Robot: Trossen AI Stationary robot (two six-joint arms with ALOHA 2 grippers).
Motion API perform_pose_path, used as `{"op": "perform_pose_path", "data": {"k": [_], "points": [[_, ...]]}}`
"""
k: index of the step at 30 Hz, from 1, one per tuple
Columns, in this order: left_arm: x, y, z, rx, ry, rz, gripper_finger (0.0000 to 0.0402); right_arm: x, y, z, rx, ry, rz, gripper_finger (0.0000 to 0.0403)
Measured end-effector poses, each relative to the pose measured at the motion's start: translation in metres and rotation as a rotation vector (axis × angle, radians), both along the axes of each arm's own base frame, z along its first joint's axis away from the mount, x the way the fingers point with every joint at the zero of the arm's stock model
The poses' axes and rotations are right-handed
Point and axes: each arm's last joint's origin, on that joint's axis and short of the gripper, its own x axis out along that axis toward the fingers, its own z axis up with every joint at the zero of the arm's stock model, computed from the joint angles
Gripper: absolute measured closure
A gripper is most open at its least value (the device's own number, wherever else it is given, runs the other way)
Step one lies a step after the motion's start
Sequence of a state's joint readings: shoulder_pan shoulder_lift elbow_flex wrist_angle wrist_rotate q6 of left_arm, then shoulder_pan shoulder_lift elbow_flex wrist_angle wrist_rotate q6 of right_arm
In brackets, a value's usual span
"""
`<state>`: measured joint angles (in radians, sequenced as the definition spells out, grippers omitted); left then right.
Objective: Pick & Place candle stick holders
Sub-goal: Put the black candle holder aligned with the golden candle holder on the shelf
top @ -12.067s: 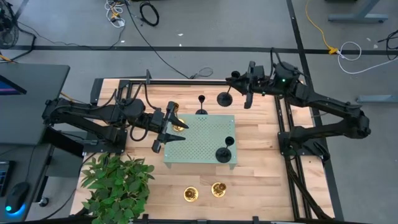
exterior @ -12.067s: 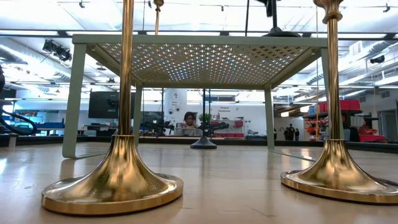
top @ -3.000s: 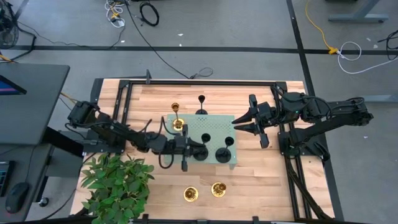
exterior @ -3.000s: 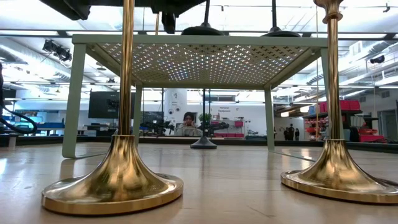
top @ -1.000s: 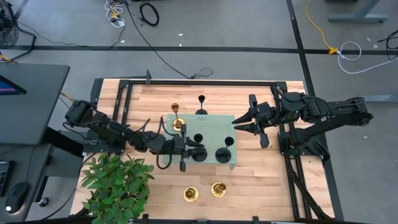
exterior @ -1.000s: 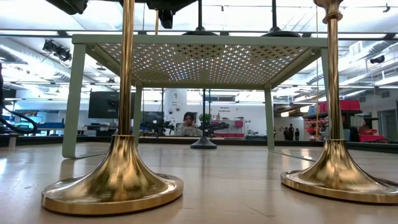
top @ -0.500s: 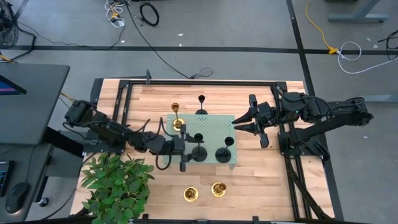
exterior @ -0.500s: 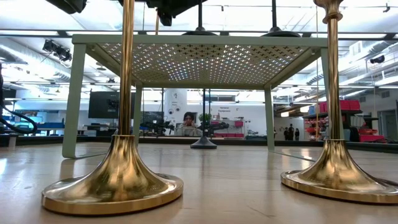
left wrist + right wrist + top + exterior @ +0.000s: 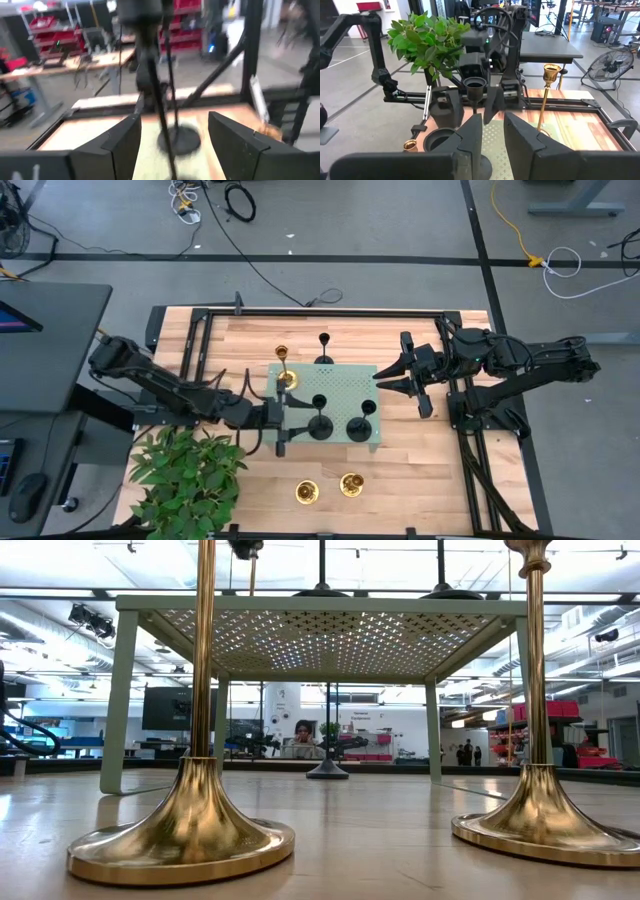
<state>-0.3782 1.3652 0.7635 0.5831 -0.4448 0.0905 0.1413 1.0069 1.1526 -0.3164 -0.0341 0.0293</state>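
Two black candle stick holders (image 9: 320, 420) stand on the tray (image 9: 340, 380); three remain off it; left gripper (image 9: 283, 418) at nine o'clock, fingers spread.

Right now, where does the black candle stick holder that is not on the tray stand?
In the high view, the black candle stick holder stands on the table just beyond the green tray's far edge, right of a gold holder.

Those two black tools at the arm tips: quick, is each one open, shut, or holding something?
Left tool: open, empty, at the pale green perforated tray's left edge.
Right tool: open, empty, beside the tray's right edge.
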Motion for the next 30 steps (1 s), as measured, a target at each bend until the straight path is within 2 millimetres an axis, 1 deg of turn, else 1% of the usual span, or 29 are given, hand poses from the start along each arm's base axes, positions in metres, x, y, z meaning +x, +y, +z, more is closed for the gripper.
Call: {"op": "perform_pose_path", "data": {"k": [5, 11, 17, 21, 27, 30], "points": [[-0.019, -0.001, 0.007, 0.044, 0.076, 0.087, 0.0172, 0.0, 0.0, 0.0, -0.001, 0.0, 0.0, 0.0324], [-0.031, 0.002, 0.007, 0.083, 0.156, 0.171, 0.0172, 0.0, 0.0, 0.0, -0.001, 0.0, 0.0, 0.0324], [-0.045, 0.012, 0.006, 0.102, 0.231, 0.335, 0.0172, 0.0, 0.0, 0.0, -0.002, 0.0, 0.0, 0.0324], [-0.057, 0.018, 0.006, 0.112, 0.279, 0.404, 0.0172, 0.0, 0.0, 0.0, -0.004, 0.002, 0.0, 0.0324], [-0.078, 0.029, 0.007, 0.064, 0.337, 0.465, 0.0172, 0.0, 0.0, -0.001, -0.005, 0.005, 0.0, 0.0324], [-0.084, 0.035, 0.007, 0.077, 0.346, 0.521, 0.0172, 0.0, 0.0, -0.001, -0.012, 0.005, 0.002, 0.0324]]}}
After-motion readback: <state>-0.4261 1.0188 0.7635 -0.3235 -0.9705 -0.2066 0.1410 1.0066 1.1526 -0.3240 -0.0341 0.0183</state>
